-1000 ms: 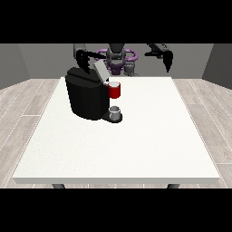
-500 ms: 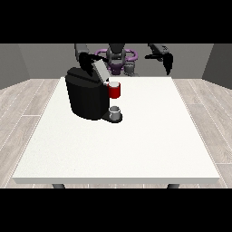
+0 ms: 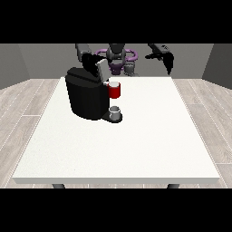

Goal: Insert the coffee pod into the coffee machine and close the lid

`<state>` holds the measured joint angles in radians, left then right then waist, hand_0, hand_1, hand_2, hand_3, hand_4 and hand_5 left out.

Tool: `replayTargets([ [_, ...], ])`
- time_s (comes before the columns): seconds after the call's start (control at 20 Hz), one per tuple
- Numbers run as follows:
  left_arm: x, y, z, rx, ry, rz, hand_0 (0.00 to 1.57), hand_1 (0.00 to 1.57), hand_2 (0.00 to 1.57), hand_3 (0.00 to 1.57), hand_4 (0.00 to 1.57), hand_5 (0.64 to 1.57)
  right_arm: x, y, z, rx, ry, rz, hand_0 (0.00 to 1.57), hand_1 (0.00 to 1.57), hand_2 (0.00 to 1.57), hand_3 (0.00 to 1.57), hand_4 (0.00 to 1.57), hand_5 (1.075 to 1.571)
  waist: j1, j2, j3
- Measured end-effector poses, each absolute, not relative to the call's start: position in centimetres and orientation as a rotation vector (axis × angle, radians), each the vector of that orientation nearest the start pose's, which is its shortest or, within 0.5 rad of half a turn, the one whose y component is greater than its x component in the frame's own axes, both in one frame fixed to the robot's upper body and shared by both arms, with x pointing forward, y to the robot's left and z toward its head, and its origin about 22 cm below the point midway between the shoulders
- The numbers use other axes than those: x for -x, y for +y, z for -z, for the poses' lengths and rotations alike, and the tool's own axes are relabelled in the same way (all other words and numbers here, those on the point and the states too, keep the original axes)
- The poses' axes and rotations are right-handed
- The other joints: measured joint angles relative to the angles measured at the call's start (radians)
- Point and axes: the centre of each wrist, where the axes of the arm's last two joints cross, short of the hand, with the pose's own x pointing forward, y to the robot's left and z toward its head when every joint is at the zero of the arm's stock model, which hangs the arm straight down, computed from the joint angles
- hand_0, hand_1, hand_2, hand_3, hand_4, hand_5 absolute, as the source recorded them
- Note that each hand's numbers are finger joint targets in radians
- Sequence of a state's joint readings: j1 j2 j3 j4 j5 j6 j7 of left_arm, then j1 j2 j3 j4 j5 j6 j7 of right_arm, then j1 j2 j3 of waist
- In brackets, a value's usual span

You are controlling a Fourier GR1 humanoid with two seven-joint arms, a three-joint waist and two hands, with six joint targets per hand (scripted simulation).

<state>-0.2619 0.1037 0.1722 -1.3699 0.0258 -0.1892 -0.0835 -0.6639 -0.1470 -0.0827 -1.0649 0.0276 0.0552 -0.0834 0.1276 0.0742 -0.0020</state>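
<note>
Grey walls and a pale plank floor surround a large white tabletop (image 3: 136, 149), with the robot small at its far edge, facing across.

At the view's left, a black hand (image 3: 90, 60) sits just above and behind the raised lid (image 3: 101, 69) of a black coffee machine (image 3: 86, 93). It is too small and too dark against the machine to show whether its fingers are apart, together or clamped on anything; I cannot tell. Being so near the lid, it seems placed either to finish seating a pod or to press the lid down.

The lid stands tilted up, pale on its inner face, so the pod chamber is not yet closed. Just beside it, at the machine's front, a red cylinder (image 3: 115, 90) shows at the brew head; it may be the coffee pod or part of the machine, and I cannot say which. Below it a small grey cup (image 3: 115, 111) stands on the drip tray, ready to catch a pour.

At the view's right, the other hand (image 3: 167, 61) hangs in the air well apart from the machine, fingers pointing downward and holding nothing. It looks parked out of the way, leaving the work to the hand by the lid.
</note>
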Motion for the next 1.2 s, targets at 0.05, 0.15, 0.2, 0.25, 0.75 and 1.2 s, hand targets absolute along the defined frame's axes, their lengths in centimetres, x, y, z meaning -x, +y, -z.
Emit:
replayTargets([
  [0.05,-30.6,27.2,-2.4,0.042,-1.694,0.119,0.00,0.00,0.00,0.00,0.17,1.571,-39.2,-20.2,-8.6,-0.015,-1.757,-0.303,0.00,0.00,0.00,0.00,0.11,1.571,-0.006,0.003,0.0007],
  [0.15,-30.6,27.6,-2.1,0.028,-1.692,0.112,0.00,0.00,0.00,0.00,0.16,1.571,-39.5,-19.7,-9.0,-0.024,-1.747,-0.328,0.00,0.00,0.00,0.00,0.21,1.571,-0.010,0.003,0.0012],
  [0.2,-30.8,27.9,-2.2,0.026,-1.688,0.104,0.00,0.00,0.00,0.00,0.12,1.571,-39.5,-19.1,-9.2,-0.027,-1.748,-0.347,0.00,0.00,0.00,0.00,0.14,1.571,-0.014,0.004,0.0012],
  [0.25,-30.8,28.2,-2.0,0.025,-1.689,0.103,0.00,0.00,0.00,0.00,0.14,1.571,-39.7,-18.8,-9.5,-0.024,-1.751,-0.357,0.00,0.00,0.00,0.00,0.00,1.571,-0.011,0.007,0.0014],
  [0.75,-31.3,26.1,-3.1,0.070,-1.746,0.147,0.00,0.00,0.00,0.00,0.20,1.571,-40.8,-16.0,-10.9,0.032,-1.788,-0.457,0.00,0.00,0.00,0.00,0.12,1.571,0.022,0.016,0.0018],
  [1.2,-29.8,24.6,-1.3,0.102,-1.751,0.124,0.00,0.00,0.00,0.00,0.19,1.571,-39.8,-14.1,-9.7,-0.088,-1.811,-0.477,0.00,0.00,0.00,0.00,0.35,1.571,-0.001,-0.051,0.0018],
])
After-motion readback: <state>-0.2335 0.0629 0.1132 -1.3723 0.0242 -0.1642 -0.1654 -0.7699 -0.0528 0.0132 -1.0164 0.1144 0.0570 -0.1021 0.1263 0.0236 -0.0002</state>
